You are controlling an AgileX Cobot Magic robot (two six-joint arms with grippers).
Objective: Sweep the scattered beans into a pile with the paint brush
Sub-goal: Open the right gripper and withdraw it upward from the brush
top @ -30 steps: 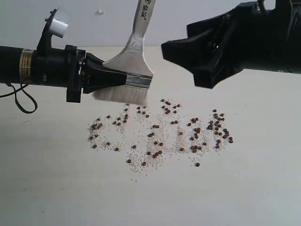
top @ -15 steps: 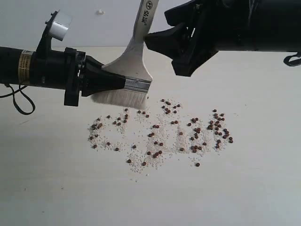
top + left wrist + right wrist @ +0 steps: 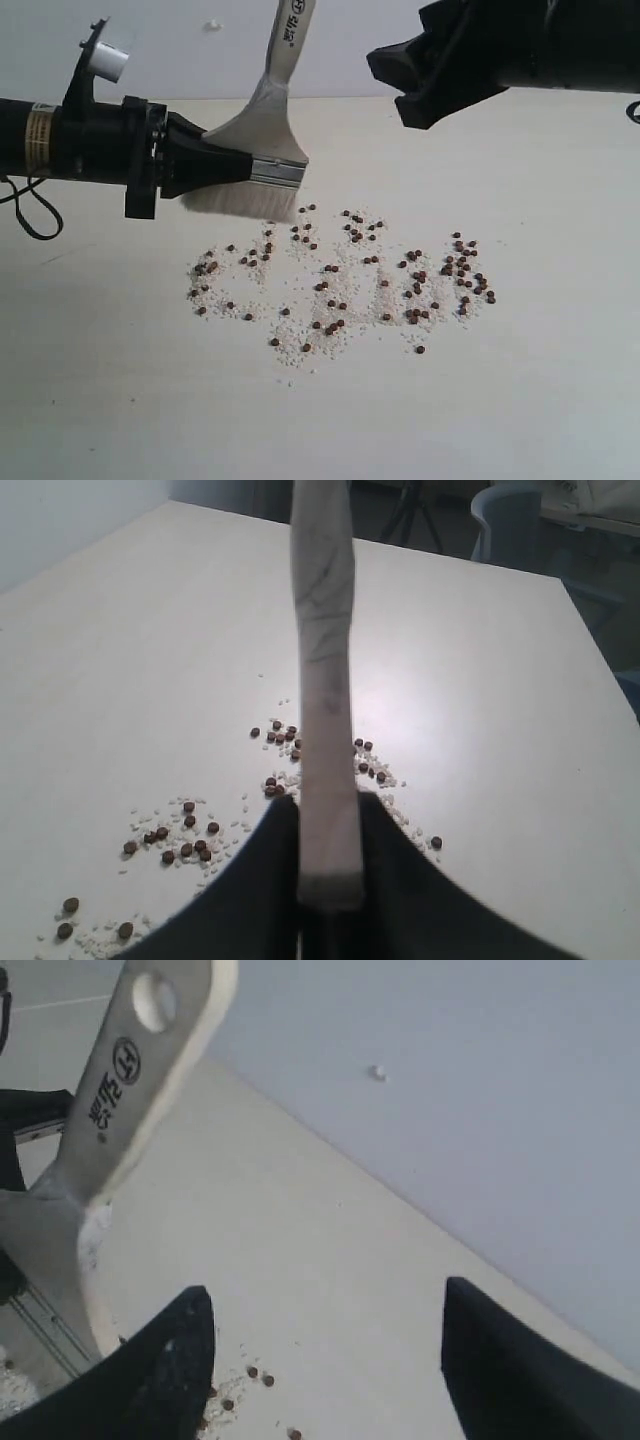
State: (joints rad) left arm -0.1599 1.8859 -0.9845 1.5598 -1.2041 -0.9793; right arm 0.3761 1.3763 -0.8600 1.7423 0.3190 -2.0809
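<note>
Clamping the paint brush [image 3: 262, 118] at its ferrule, left gripper [image 3: 235, 165] holds it near upright, bristles down, seemingly just clear of the table [image 3: 560, 380] by the beans' [image 3: 340, 285] far-left edge; right gripper [image 3: 325, 1305] gapes empty near the handle.

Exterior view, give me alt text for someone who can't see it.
The black left gripper holds a wide flat paint brush with a pale wooden handle, silver ferrule and off-white bristles pointing down, at the upper left edge of scattered small dark reddish-brown beans and whitish grains on a pale table. The black right gripper hangs open above, holding nothing.
</note>
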